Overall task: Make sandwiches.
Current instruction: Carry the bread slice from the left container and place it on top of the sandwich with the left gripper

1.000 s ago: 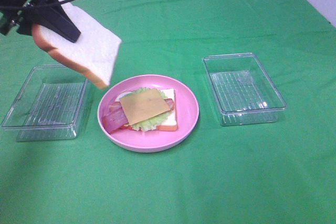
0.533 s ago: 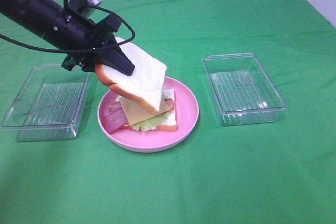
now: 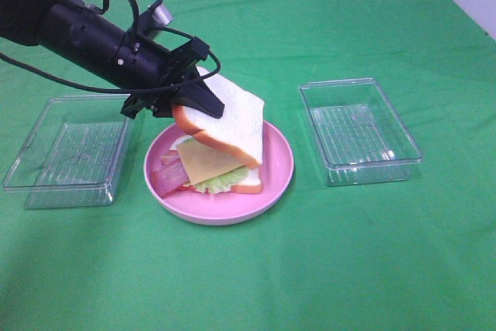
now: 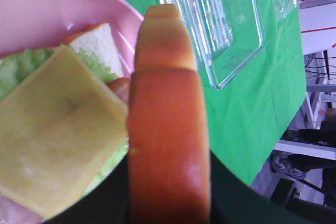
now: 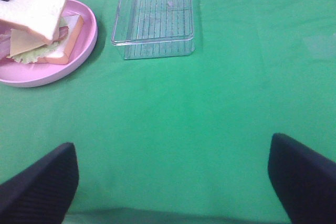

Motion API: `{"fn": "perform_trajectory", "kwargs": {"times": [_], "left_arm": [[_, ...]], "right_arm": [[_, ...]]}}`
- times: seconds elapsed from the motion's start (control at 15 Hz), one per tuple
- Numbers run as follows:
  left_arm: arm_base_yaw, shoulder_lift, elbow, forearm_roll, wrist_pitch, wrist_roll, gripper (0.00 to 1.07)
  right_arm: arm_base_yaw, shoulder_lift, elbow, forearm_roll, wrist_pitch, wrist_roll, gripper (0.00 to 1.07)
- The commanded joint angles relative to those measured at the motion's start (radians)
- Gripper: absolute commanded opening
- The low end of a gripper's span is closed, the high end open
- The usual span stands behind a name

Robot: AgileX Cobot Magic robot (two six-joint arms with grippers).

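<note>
At frame centre, the left tool [image 3: 203, 101] pinches a bread slice [image 3: 232, 118], seemingly just above the cheese [image 3: 203, 161]; the right tool [image 5: 173, 182] is spread.

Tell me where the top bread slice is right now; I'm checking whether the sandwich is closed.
In the exterior high view, the top bread slice is left of centre, tilted above the cheese on the pink plate, clamped in the left end effector.
</note>
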Motion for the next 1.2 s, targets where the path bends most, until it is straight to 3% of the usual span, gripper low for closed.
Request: {"fn": "perform_trajectory", "kwargs": {"times": [0.07, 0.73, 0.8, 0.87, 1.0, 1.2], "left_arm": [[-0.003, 0.011, 0.003, -0.077, -0.004, 0.034, 0.00], [-0.007, 0.078, 0.003, -0.061, 0.007, 0.014, 0.00], [-0.007, 0.078, 0.003, -0.030, -0.006, -0.026, 0.04], [-0.007, 0.078, 0.003, -0.018, -0.006, -0.032, 0.07], [-0.007, 0.078, 0.003, 0.025, -0.015, -0.072, 0.22], [-0.007, 0.070, 0.003, 0.026, -0.048, -0.077, 0.57]], "right_arm": [[-0.001, -0.025, 0.004, 0.006, 0.000, -0.008, 0.94], [-0.001, -0.025, 0.004, 0.006, 0.000, -0.008, 0.94], [-0.001, -0.025, 0.004, 0.006, 0.000, -0.008, 0.94], [-0.001, -0.025, 0.004, 0.006, 0.000, -0.008, 0.94], [-0.001, -0.025, 0.004, 0.006, 0.000, -0.008, 0.94], [-0.001, -0.025, 0.004, 0.006, 0.000, -0.008, 0.94]]}}
